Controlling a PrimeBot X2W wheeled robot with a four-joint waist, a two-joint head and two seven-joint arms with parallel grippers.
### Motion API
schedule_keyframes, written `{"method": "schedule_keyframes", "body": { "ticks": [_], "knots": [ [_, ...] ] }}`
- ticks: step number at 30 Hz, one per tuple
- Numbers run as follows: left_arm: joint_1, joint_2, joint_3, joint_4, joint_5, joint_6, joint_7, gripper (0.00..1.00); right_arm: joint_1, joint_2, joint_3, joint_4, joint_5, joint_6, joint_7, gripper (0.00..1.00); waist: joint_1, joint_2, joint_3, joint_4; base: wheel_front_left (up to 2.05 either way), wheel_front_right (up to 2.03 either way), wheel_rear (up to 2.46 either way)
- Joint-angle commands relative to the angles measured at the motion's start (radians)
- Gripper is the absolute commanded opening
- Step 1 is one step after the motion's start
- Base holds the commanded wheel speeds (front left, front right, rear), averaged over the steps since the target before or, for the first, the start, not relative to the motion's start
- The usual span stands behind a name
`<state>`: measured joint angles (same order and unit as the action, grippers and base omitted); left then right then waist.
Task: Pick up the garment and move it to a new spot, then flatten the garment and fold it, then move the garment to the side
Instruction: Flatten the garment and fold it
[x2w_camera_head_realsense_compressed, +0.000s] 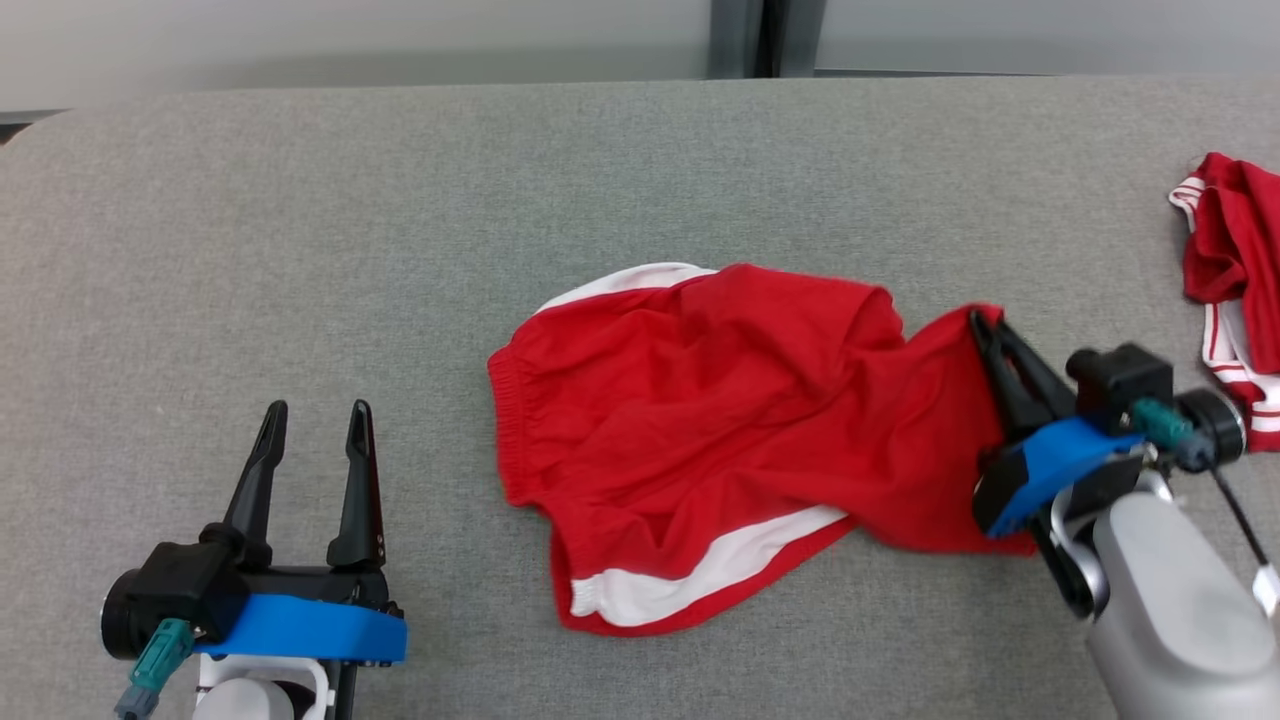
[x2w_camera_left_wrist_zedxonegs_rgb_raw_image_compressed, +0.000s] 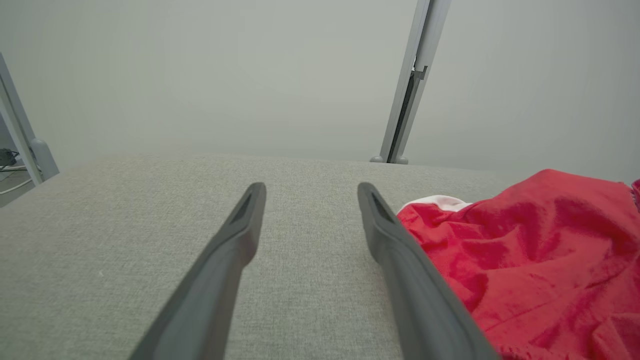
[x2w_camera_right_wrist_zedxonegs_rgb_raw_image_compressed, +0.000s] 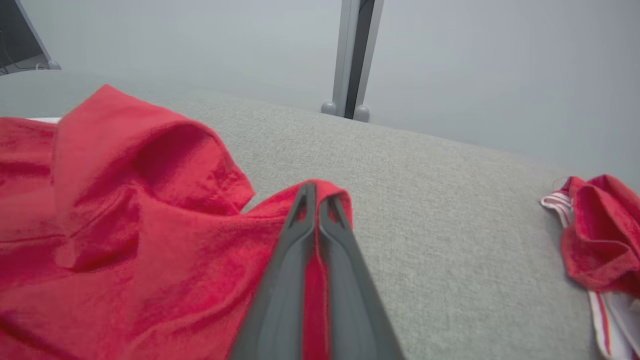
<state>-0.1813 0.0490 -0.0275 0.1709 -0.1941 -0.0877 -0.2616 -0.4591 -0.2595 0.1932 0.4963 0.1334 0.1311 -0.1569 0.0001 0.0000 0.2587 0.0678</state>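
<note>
The garment (x2w_camera_head_realsense_compressed: 720, 420), red shorts with white side panels, lies crumpled on the grey table (x2w_camera_head_realsense_compressed: 400, 200). Its right edge is pulled up into a ridge, and my right gripper (x2w_camera_head_realsense_compressed: 985, 325) is shut on that edge. In the right wrist view the two fingers pinch a fold of the red cloth (x2w_camera_right_wrist_zedxonegs_rgb_raw_image_compressed: 125, 225) at the right gripper's tips (x2w_camera_right_wrist_zedxonegs_rgb_raw_image_compressed: 317, 192). My left gripper (x2w_camera_head_realsense_compressed: 315, 410) stands open at the lower left, well clear of the shorts' waistband. In the left wrist view nothing lies between the left gripper's fingers (x2w_camera_left_wrist_zedxonegs_rgb_raw_image_compressed: 310, 190), and the garment (x2w_camera_left_wrist_zedxonegs_rgb_raw_image_compressed: 540, 250) lies to their right.
A second red garment with white stripes (x2w_camera_head_realsense_compressed: 1230, 270) is bunched at the table's right edge; it shows again as the striped garment (x2w_camera_right_wrist_zedxonegs_rgb_raw_image_compressed: 600, 240) in the right wrist view. A grey wall with a vertical post (x2w_camera_head_realsense_compressed: 760, 38) stands behind the table.
</note>
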Motion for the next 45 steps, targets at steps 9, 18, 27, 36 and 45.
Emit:
{"method": "schedule_keyframes", "body": {
  "ticks": [9, 18, 27, 36, 45],
  "knots": [
    [-0.018, 0.003, -0.023, 0.005, -0.022, 0.010, -0.004, 1.00, -0.172, 0.022, -0.013, 0.241, 0.004, -0.001, -0.050, 1.00, -0.0001, 0.0000, 0.002, 0.020, 0.00, 0.00, 0.00],
    [0.015, 0.003, -0.004, -0.021, -0.006, 0.012, -0.004, 1.00, -0.077, 0.040, -0.087, 0.127, 0.000, -0.001, -0.108, 1.00, -0.0001, 0.0000, -0.049, -0.033, 0.00, 0.00, 0.00],
    [0.063, 0.003, 0.012, -0.035, 0.017, 0.009, -0.004, 1.00, 0.202, 0.110, -0.181, -0.218, -0.033, -0.001, -0.107, 1.00, -0.0001, 0.0000, -0.109, -0.086, 0.00, 0.00, 0.00],
    [0.099, 0.003, 0.017, -0.033, 0.026, 0.008, -0.004, 1.00, 0.387, 0.170, -0.189, -0.363, -0.062, -0.001, -0.107, 1.00, -0.0001, 0.0000, -0.140, -0.096, 0.00, 0.00, 0.00],
    [0.116, 0.003, 0.005, -0.025, 0.031, 0.008, -0.004, 1.00, 0.439, 0.188, -0.186, -0.365, -0.075, -0.001, -0.107, 1.00, -0.0001, 0.0000, -0.158, -0.095, 0.00, 0.00, 0.00]
  ]
}}
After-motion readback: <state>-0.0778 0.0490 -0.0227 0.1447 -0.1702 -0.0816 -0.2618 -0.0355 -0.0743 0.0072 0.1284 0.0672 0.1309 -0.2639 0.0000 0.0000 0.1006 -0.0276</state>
